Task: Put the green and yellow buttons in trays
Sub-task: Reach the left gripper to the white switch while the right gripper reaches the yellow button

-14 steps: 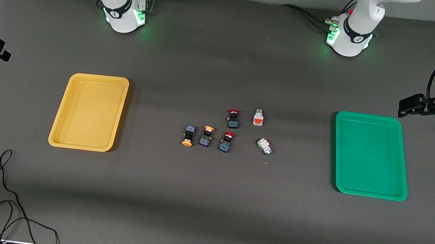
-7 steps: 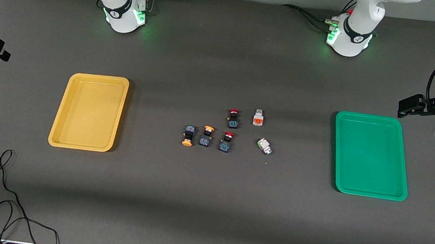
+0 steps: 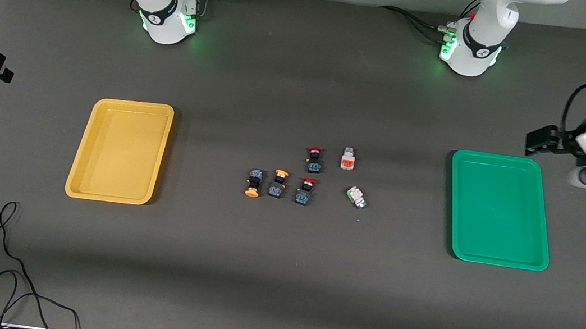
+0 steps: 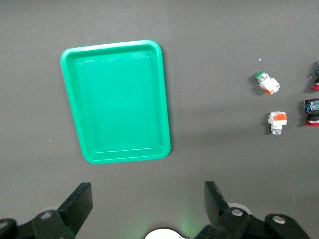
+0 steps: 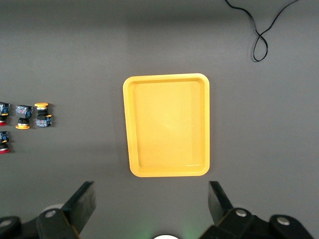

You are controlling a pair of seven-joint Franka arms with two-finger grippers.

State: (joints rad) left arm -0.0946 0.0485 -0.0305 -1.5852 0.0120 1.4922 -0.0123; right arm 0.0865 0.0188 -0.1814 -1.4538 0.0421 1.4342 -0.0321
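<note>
The green tray (image 3: 500, 209) and yellow tray (image 3: 120, 150) each hold nothing. The left gripper (image 4: 147, 205), fingers spread wide and holding nothing, hangs just off the green tray's base-side rim. The right gripper (image 5: 151, 204), likewise spread and unloaded, waits off the yellow tray. Between the trays lie two yellow-capped buttons (image 3: 254, 182), two whitish buttons (image 3: 348, 159) and two red-capped switches (image 3: 314, 159).

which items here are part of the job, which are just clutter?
Job: yellow-capped buttons; green-tinted button; orange-patch button; yellow tray; green tray; left claw and right claw, both open, up high.

Clutter: red-capped buttons; black cable.
</note>
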